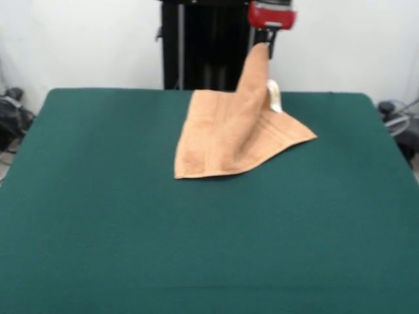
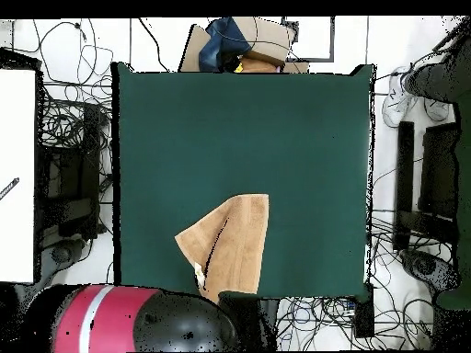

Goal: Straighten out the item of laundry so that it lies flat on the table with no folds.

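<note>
Your table (image 1: 98, 216), covered in dark green felt, filled most of the front view. From the front, the towel (image 1: 222, 140) sat past the table's middle, toward twelve o'clock and a little to the one o'clock side, close to the far edge. Most of the light orange-brown terry lay on the felt, with one corner reaching toward four o'clock and another toward seven o'clock. It was not flat: a narrow peak of cloth rose from the far portion straight up to the gripper. Woven stripe bands ran along the lower part. Overhead, the towel (image 2: 230, 244) lay near the table's six o'clock edge, with a fold line running along it.

Your arm came down from twelve o'clock in the front view, showing only its red wrist housing above the dark gripper (image 1: 264, 44). It hung slightly tilted above the towel's far side, well clear of the felt. Its fingers were pinched together on the tip of the lifted corner, holding it taut.

A small white tag (image 1: 275, 97) hung just beside the raised cloth, on its three o'clock side.
</note>
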